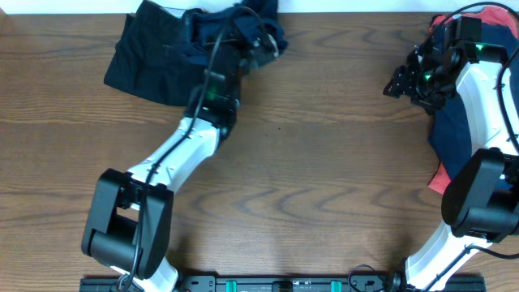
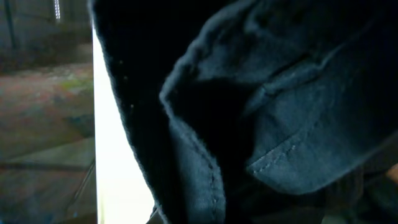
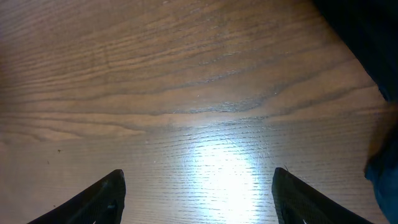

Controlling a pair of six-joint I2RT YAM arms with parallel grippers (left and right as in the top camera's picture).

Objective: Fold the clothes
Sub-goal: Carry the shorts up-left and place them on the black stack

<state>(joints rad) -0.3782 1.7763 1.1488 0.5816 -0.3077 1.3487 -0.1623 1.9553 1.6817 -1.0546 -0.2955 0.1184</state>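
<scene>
A black piece of clothing lies at the table's far edge, and a bunched navy garment [image 1: 272, 28] is held up above it. My left gripper [image 1: 261, 42] is buried in the navy garment, which fills the left wrist view [image 2: 280, 124] and hides the fingers; it appears shut on the cloth. A heap at the right holds a navy garment [image 1: 452, 130] over a coral-red item [image 1: 491, 16]. My right gripper [image 1: 397, 83] is open and empty well above bare wood [image 3: 199, 199], left of that heap. Navy cloth shows at the right wrist view's edge [image 3: 373, 37].
The wooden table [image 1: 324, 162] spans the view. The right arm's white links [image 1: 482, 89] lie over the right heap. A bright white strip [image 2: 115, 155] and blurred background show past the cloth in the left wrist view.
</scene>
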